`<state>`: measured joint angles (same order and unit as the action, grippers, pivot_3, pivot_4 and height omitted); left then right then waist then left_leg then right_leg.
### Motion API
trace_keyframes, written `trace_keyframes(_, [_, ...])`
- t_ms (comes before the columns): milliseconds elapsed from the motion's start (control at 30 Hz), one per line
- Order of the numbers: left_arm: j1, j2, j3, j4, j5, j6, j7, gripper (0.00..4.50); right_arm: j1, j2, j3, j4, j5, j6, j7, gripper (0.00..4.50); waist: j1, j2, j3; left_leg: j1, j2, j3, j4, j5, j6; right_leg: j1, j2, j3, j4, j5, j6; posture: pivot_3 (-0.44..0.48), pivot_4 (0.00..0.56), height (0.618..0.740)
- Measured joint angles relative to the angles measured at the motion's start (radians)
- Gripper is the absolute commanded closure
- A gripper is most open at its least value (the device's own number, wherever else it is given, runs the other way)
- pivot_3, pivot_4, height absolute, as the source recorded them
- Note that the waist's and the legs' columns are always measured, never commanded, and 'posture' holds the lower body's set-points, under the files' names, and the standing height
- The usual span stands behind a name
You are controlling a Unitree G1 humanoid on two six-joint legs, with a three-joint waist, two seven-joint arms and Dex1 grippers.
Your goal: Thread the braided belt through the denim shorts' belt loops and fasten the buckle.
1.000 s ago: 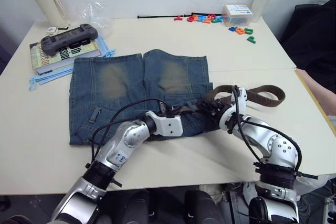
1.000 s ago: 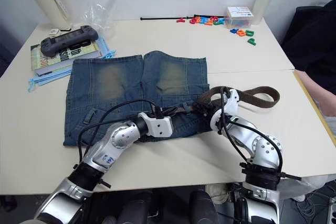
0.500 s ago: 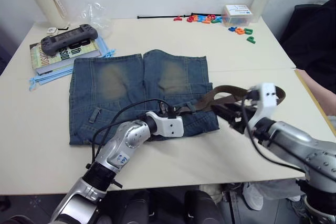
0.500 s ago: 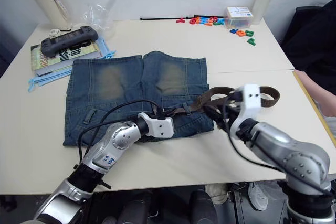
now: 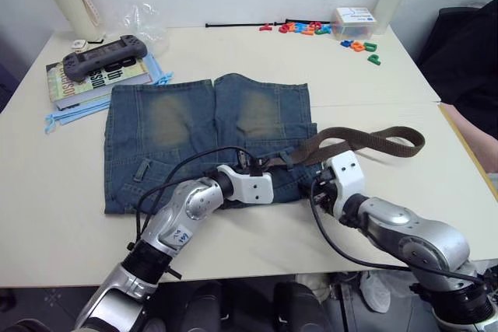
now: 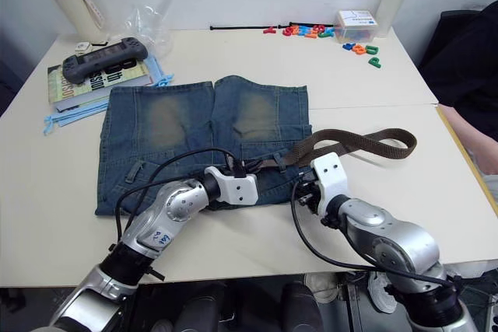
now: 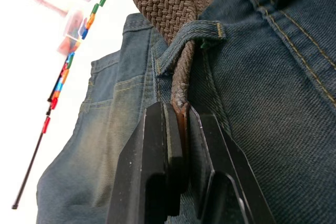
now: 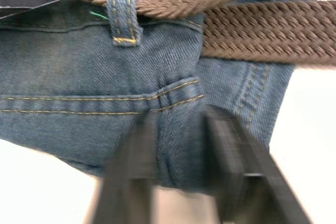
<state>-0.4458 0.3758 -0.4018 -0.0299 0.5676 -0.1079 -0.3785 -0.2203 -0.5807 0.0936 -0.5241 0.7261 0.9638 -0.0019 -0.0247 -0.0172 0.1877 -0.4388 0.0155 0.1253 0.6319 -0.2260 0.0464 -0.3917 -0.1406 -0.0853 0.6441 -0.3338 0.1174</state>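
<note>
Left gripper (image 7: 181, 129) clamped tight on the tip of the braided belt (image 5: 366, 139), black fingers (image 7: 157, 145) pinching the strap end just past one belt loop (image 7: 191, 38). Strap already fed under that loop, bunched wide on the far side of it. Right gripper (image 8: 181, 150) spread apart, fingers (image 8: 226, 145) straddling a fold at the waistband corner of the denim shorts (image 5: 210, 138), not closed on anything. Just beyond those fingers, the same pass of the braided strap under that same belt loop (image 8: 123, 9), with a doubled run of belt lying beside it.

Out from the grippers: both wrists down at the shorts' waistband edge, left gripper near the middle of it, right gripper at its right corner. Belt trailing off the shorts' right side in a long flat loop across the table (image 5: 233, 239), well clear of the denim. Buckle not made out. Shorts spread flat, legs pointing away, faded tan patches up. Beyond the shorts' left leg, a book (image 5: 93, 79) with a game controller (image 5: 103, 55) on top; beyond the right leg, coloured plastic letters (image 5: 311, 29).
</note>
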Motion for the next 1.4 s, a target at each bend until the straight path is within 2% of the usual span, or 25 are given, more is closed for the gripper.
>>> trace_keyframes(333, [0.032,0.063,0.009,-0.096,0.025,-0.004,-0.029,4.26,-0.024,-0.007,-0.072,0.026,-0.041,0.043,0.057,4.44,0.003,0.000,0.000,0.000,-0.001,0.000,0.000,0.000,0.000,0.000,-0.001,0.000,0.000,0.000,0.000,0.000,0.150,0.713])
trace_keyframes(600, [0.033,0.073,0.009,-0.135,0.029,-0.011,-0.032,4.26,-0.054,-0.019,-0.100,0.066,-0.050,0.041,0.090,4.44,0.015,0.000,0.000,-0.001,-0.001,0.000,0.000,0.000,0.000,0.000,-0.001,-0.001,0.000,0.000,0.000,0.000,0.150,0.713])
trace_keyframes(667, [0.046,0.090,0.013,-0.144,0.039,-0.005,-0.037,4.26,-0.089,-0.082,-0.137,0.151,-0.111,0.034,0.105,4.44,0.028,0.000,0.000,-0.001,-0.002,0.000,0.000,0.000,0.001,0.000,-0.002,-0.002,-0.001,0.000,0.000,0.000,0.150,0.713])
trace_keyframes(700, [0.047,0.089,0.013,-0.146,0.046,0.001,-0.037,4.26,-0.121,-0.112,-0.143,0.204,-0.134,0.016,0.123,4.44,0.030,0.000,0.000,-0.002,-0.002,0.000,0.001,0.000,0.001,0.000,-0.003,-0.004,-0.001,0.000,0.000,0.000,0.150,0.713])
trace_keyframes(933, [0.048,0.085,0.013,-0.149,0.064,0.020,-0.037,4.26,-0.166,-0.149,-0.173,0.296,-0.180,0.009,0.179,4.44,0.031,0.000,0.000,-0.002,-0.002,0.000,0.002,0.000,0.001,0.000,-0.004,-0.008,0.000,0.000,0.000,0.000,0.150,0.713])
trace_keyframes(1400, [0.050,0.077,0.013,-0.149,0.068,0.022,-0.029,4.26,-0.188,-0.143,-0.187,0.316,-0.243,0.024,0.186,4.44,0.031,0.000,0.000,-0.003,-0.002,-0.001,0.002,0.000,0.001,0.001,-0.007,-0.017,0.000,0.000,0.000,0.000,0.150,0.713])
